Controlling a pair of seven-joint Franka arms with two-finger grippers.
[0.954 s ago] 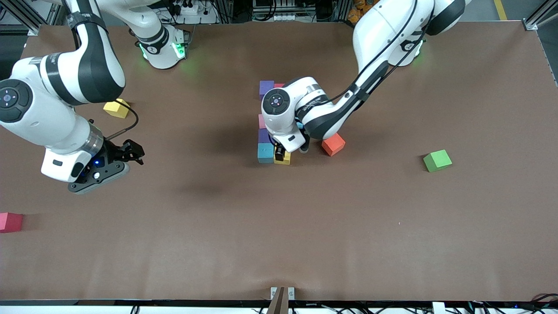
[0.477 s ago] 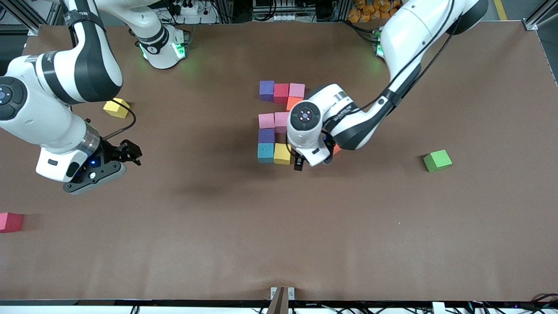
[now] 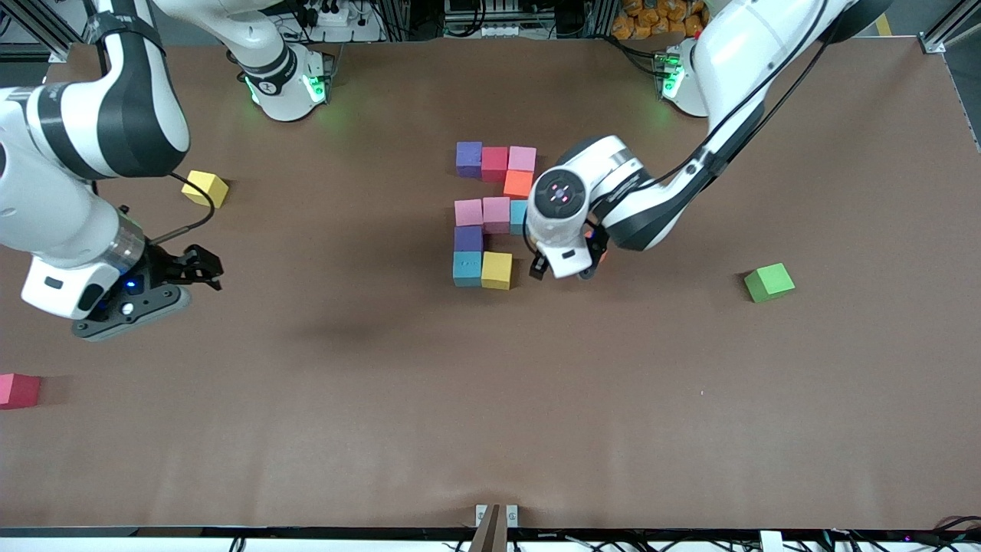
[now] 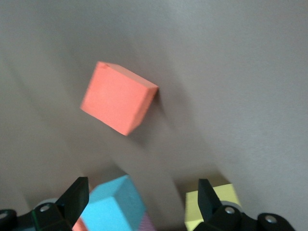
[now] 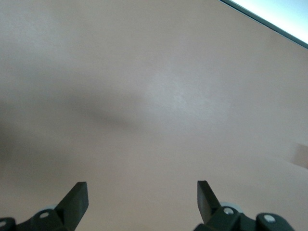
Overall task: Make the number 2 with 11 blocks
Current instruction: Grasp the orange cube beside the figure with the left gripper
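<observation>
Ten blocks lie together mid-table: purple, red and pink in a row, orange below the pink. Then come two pink and a half-hidden light blue, a purple, a light blue and a yellow. My left gripper hangs open beside the yellow one. A loose orange block lies ahead of it, mostly hidden under the hand in the front view. In the left wrist view a light blue block and the yellow block show past the left gripper, which holds nothing. My right gripper is open over bare table.
A loose yellow cube lies near the right arm's base and a red cube at that end's table edge. A green cube sits toward the left arm's end. The right wrist view shows brown mat past the right gripper and a bright strip beyond a dark edge in the top right corner.
My left gripper has left the yellow block and moved toward the left arm's end, over the loose orange block. The right arm has drifted toward its own end of the table.
</observation>
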